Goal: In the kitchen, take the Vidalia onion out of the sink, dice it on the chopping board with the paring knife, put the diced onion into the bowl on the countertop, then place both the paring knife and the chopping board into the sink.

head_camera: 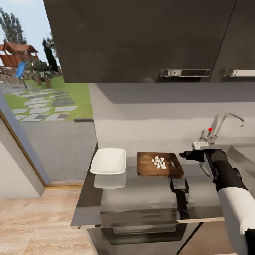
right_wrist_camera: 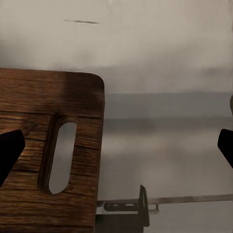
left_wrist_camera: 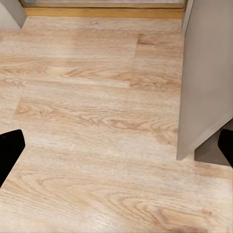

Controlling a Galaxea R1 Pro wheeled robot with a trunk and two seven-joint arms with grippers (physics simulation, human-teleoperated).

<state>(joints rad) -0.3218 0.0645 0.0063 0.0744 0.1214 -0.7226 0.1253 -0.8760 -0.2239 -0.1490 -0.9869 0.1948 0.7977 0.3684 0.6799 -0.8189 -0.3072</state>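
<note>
The brown chopping board [head_camera: 160, 169] lies on the grey countertop [head_camera: 141, 198], its handle hole [right_wrist_camera: 58, 158] at the end nearest the sink. A small heap of white diced onion [head_camera: 158, 162] rests on the board. Left of it stands the white bowl [head_camera: 108, 161], with nothing in it. My right gripper [head_camera: 185, 154] hovers just off the board's handle end; in the right wrist view it [right_wrist_camera: 116, 150] is open wide and holds nothing. My left gripper [left_wrist_camera: 116, 148] is open over the wood floor [left_wrist_camera: 87, 126]. The paring knife is out of view.
The sink basin's edge [head_camera: 244, 156] and the chrome tap [head_camera: 223, 125] with its red knob [head_camera: 210, 129] sit at the right. Dark wall cabinets [head_camera: 141, 39] hang overhead. A glass door [head_camera: 42, 106] to the garden is at the left. A grey cabinet side [left_wrist_camera: 206, 73] stands near my left gripper.
</note>
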